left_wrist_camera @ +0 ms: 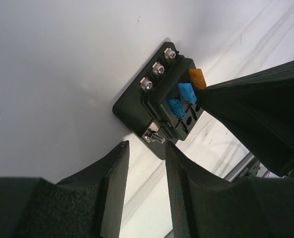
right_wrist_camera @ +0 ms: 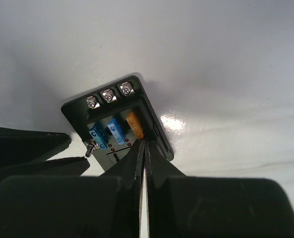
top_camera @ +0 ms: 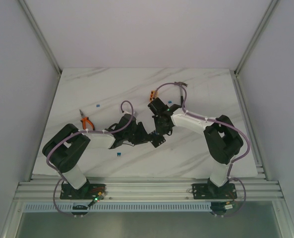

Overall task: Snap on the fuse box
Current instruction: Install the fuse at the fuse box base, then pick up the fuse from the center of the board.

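The fuse box is a small black square box lying flat on the white table, with two blue fuses and one orange fuse on top. My left gripper is open and empty, its fingertips just short of the box's near corner. My right gripper is shut, and its tips touch the top of the fuse box beside the orange fuse. In the top view both grippers meet at the table's middle and partly hide the box.
Orange-handled pliers lie at the left. A small orange block sits behind the grippers. Loose blue fuses lie at the far left, near the front and behind the right wrist.
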Robot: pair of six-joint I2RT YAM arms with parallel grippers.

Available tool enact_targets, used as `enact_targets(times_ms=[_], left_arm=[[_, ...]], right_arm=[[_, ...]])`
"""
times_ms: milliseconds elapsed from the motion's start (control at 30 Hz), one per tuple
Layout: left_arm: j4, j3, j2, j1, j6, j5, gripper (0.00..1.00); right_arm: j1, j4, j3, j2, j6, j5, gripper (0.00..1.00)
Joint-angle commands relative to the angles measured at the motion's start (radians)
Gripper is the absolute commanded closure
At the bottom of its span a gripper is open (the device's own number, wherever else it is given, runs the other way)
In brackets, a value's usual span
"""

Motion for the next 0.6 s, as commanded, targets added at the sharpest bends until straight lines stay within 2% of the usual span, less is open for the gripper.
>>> enact_targets(times_ms=[0,267,567], left_arm=[[-0.032,0.002,0.013,-0.004,0.020,-0.014,0.55],[-0.043,0.023,0.021,0.001,0.041,-0.054,0.55],[-0.058,0.081,0.072,0.025,0.079,-0.063,0.54]], right_arm=[[0.011,-0.032,-0.018,0.046,0.004,0.016,0.99],[0.015,-0.029,-0.003,-0.096,-0.056,0.063,0.90],[-0.078,0.040,0.015,-0.153,-0.165,0.121,0.71]])
